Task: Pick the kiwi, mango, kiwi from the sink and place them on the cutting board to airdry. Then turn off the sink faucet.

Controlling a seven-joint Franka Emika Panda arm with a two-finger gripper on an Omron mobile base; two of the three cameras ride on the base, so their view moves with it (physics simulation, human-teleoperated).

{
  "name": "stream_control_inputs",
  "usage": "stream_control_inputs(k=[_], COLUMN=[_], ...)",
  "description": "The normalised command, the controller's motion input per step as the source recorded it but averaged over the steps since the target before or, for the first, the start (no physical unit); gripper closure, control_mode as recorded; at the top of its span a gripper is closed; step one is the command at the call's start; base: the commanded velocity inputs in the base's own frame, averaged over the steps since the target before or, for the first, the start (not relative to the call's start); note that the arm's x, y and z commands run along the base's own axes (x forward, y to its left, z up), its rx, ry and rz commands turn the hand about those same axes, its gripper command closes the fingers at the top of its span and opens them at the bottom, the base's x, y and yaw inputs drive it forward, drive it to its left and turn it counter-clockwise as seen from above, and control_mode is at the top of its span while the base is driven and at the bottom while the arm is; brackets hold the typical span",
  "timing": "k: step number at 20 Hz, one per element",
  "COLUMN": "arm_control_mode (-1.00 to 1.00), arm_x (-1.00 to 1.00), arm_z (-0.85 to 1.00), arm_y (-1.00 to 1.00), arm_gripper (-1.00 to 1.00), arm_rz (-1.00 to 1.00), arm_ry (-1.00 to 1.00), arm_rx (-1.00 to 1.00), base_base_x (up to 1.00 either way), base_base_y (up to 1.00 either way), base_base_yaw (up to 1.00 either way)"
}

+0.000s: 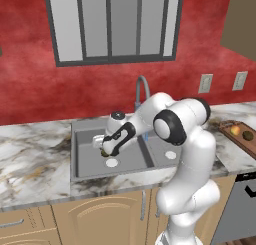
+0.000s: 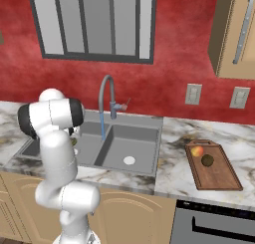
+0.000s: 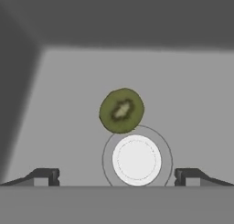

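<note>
An olive-green kiwi (image 3: 121, 110) lies on the floor of the left basin of the grey sink (image 1: 75, 154), touching the far edge of the white drain disc (image 3: 136, 160). My gripper (image 3: 116, 176) hangs open just above the basin floor, its fingertips (image 3: 45, 176) spread wide and nothing between them. From the left base view the gripper (image 1: 101, 145) is down in the left basin right over the kiwi (image 1: 105, 152). On the cutting board (image 2: 219, 176) lie the mango (image 2: 197, 151) and a darker kiwi (image 2: 207, 160). Water runs in a blue stream from the sink faucet (image 2: 106, 96).
The basin walls close in around the hand. A divider separates the two basins, and the right basin holds its own white drain (image 2: 129, 161). Marble counter (image 1: 30, 154) runs on both sides. A grey appliance front (image 2: 214, 208) lies below the board.
</note>
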Motion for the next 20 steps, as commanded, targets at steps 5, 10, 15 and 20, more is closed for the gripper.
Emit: stream_control_inputs(k=[5,10,15,20], arm_control_mode=[-1.0,-1.0,-1.0,-1.0], arm_x=[0.24,0.25,0.23,0.23], arm_z=[-0.19,-0.17,-0.17,-0.17], arm_y=[0.0,0.0,0.0,0.0], arm_gripper=[-1.0,-1.0,-1.0,-1.0], arm_rz=[-0.06,-0.05,-0.04,-0.04], arm_ry=[0.04,0.04,0.04,0.04], arm_rx=[0.0,0.0,0.0,0.0], base_base_x=[0.0,0.0,0.0,0.0], base_base_y=[0.0,0.0,0.0,0.0], base_base_yaw=[0.0,0.0,0.0,0.0])
